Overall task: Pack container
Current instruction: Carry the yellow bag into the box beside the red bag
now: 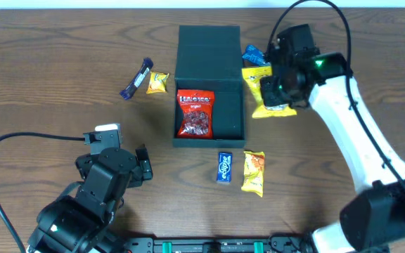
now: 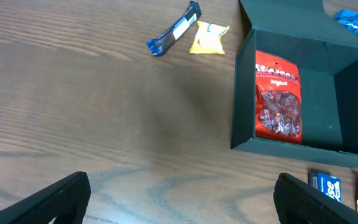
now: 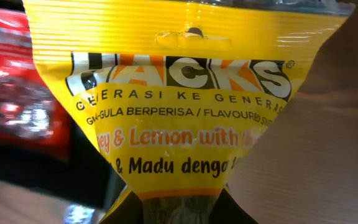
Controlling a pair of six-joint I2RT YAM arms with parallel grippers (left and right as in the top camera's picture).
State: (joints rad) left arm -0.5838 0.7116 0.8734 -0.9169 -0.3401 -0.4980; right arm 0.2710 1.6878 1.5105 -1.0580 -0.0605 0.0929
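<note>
Right gripper (image 1: 281,88) apparently clamps yellow bag (image 3: 179,124) beside box (image 1: 208,46).
Left gripper (image 2: 182,194) spread wide; red packet (image 1: 195,112) lies in box.

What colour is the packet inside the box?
The packet is red, clearest in the left wrist view.

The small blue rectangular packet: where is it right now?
In the overhead view, the small blue rectangular packet lies just outside the near wall of the dark teal square cardboard box, immediately left of the yellow-orange snack packet.
</note>
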